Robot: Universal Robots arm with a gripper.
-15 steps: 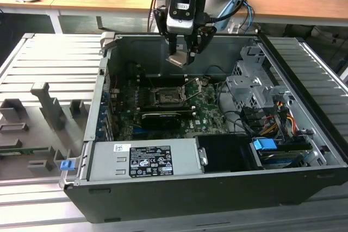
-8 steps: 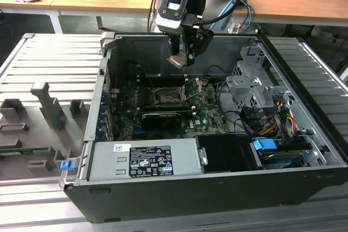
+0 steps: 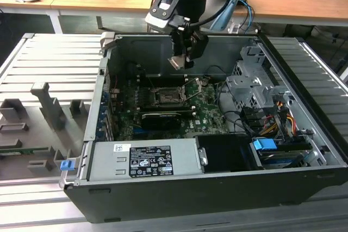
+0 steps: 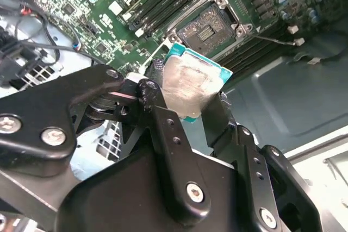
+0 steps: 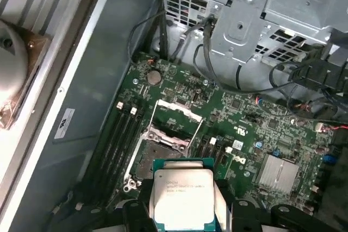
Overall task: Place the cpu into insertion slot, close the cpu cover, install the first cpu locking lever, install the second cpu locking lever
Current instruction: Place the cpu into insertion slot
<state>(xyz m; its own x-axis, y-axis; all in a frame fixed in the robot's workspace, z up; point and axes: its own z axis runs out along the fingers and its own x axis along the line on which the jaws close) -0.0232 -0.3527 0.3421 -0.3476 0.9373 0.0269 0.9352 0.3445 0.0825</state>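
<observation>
Holding: the tool (image 4: 187, 95) is clenched on the cpu (image 5: 182, 194), a finger against each side edge.
Cpu position: in the air inside the case, over the insertion slot (image 5: 156, 158) and clear of it, silver face showing in both wrist views.
Insertion slot: dark centre uncovered, on the green board (image 5: 244, 118).
Surroundings: open computer case (image 3: 163, 199) on the grey ribbed table (image 3: 54, 63).

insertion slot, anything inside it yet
Nothing in the insertion slot: bare dark centre in the second wrist view. The cpu, held by the gripper, hides part of it in the first wrist view.
</observation>
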